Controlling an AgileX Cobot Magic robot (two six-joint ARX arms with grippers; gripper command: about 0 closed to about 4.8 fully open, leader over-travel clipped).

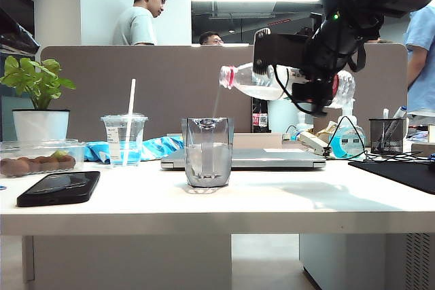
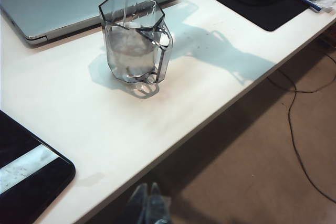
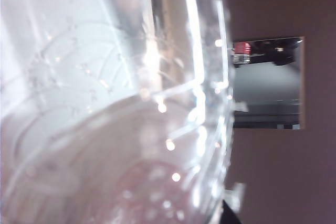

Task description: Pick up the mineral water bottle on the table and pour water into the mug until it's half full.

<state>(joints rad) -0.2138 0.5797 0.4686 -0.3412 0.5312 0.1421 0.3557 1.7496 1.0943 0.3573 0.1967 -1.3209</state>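
The mineral water bottle (image 1: 262, 81) is held nearly level above the table (image 1: 272, 202), its pink-red neck toward the left, with my right gripper (image 1: 314, 83) shut around its body. A thin stream of water (image 1: 216, 106) falls from its mouth into the clear faceted mug (image 1: 207, 153), which stands upright and partly filled. The right wrist view is filled by the blurred clear bottle (image 3: 115, 103). In the left wrist view the mug (image 2: 135, 45) stands well away from my left gripper (image 2: 148, 203), which hangs shut and empty just off the table's front edge (image 2: 173, 145).
A black phone (image 1: 59, 187) lies at the front left. A closed silver laptop (image 1: 245, 159) sits just behind the mug. A plastic cup with a straw (image 1: 124, 138), a food container (image 1: 37, 157) and a potted plant (image 1: 39, 100) stand at the left. A black mat (image 1: 401, 171) and a pen holder (image 1: 387, 135) lie at the right.
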